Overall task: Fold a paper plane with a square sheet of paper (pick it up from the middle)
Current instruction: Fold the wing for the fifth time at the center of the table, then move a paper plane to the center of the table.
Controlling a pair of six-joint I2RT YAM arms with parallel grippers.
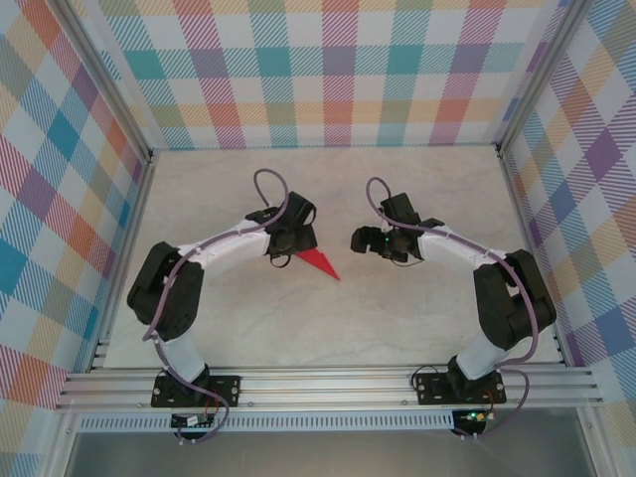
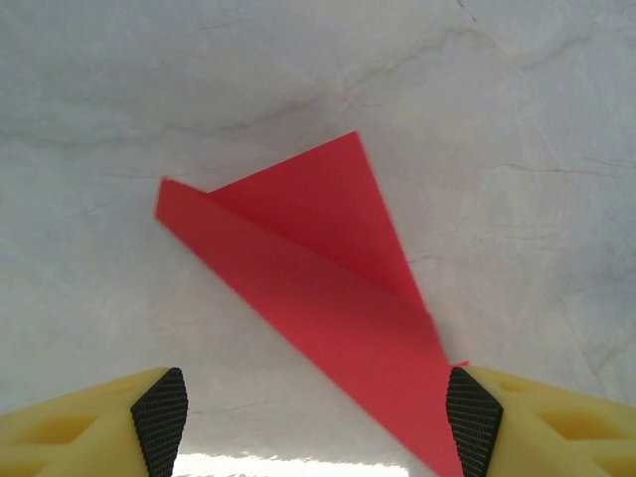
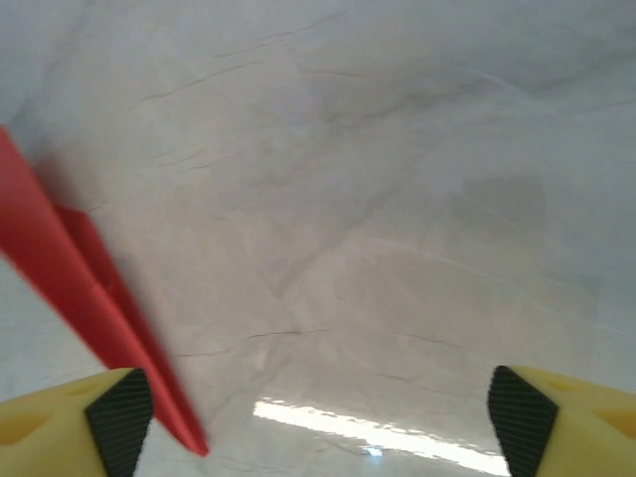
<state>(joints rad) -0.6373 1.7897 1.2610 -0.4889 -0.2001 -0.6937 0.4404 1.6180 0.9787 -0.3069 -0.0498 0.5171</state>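
Left gripper [image 2: 318, 417] and right gripper [image 3: 320, 422] gape wide and hold nothing, so I think the plane [image 1: 318, 263], flat in the middle of the table [image 1: 397, 328], is done.

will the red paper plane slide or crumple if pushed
Probably light: the paper plane is thin folded sheet, so a nudge likely slides it on the smooth table. Its loose upper flap may buckle.

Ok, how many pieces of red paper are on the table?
1. The narrow, pointed folded red paper plane lies on the pale marbled table, mid-table beside the left gripper. None appears hidden.
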